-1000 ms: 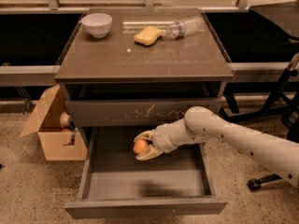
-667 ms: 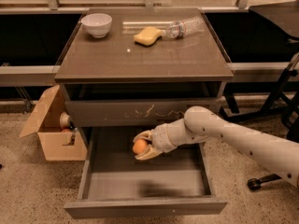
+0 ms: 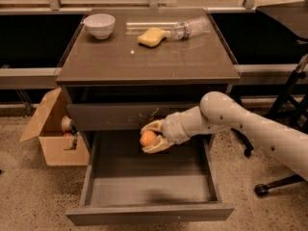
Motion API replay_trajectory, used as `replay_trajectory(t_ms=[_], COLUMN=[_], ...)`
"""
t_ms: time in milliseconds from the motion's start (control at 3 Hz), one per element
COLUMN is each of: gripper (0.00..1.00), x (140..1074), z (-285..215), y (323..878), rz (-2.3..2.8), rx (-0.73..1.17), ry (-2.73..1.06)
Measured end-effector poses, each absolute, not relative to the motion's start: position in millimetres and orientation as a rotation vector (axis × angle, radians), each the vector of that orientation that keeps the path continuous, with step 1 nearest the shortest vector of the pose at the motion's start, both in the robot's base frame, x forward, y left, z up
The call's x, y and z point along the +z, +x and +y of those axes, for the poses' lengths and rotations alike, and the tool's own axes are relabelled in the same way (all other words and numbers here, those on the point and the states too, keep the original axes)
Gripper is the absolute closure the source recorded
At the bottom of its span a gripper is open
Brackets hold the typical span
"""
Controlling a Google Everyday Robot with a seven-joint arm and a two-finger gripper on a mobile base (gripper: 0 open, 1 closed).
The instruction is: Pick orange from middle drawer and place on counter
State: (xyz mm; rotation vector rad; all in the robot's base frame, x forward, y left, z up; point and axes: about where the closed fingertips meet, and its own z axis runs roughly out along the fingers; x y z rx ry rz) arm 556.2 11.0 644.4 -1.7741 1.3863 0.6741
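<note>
The orange (image 3: 148,137) is a small round fruit held between the fingers of my gripper (image 3: 152,136). The gripper is shut on it and holds it above the open middle drawer (image 3: 149,186), near the drawer's back and just in front of the scratched drawer front above. The drawer is pulled far out and its grey inside is bare. My pale arm reaches in from the right. The counter (image 3: 149,57) is the glossy grey-brown top of the cabinet, well above the gripper.
On the counter stand a white bowl (image 3: 99,25) at the back left, a yellow sponge (image 3: 151,36) and a lying clear plastic bottle (image 3: 188,28). A cardboard box (image 3: 53,129) sits on the floor left of the cabinet. Chair legs stand at the right.
The gripper with the orange has risen a little above the drawer. Nothing else has moved.
</note>
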Motion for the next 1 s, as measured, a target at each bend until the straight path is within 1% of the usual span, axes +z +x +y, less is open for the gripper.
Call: replay_trajectory(t_ms=[333, 667, 1000], gripper=[1.0, 1.0, 1.0], x=[699, 752, 754], z=[8, 5, 5], y=[554, 554, 554], rz=[1.345, 1.322, 1.323], rx=[0.684, 0.654, 0.653], ry=[-1.808, -1.86, -1.858])
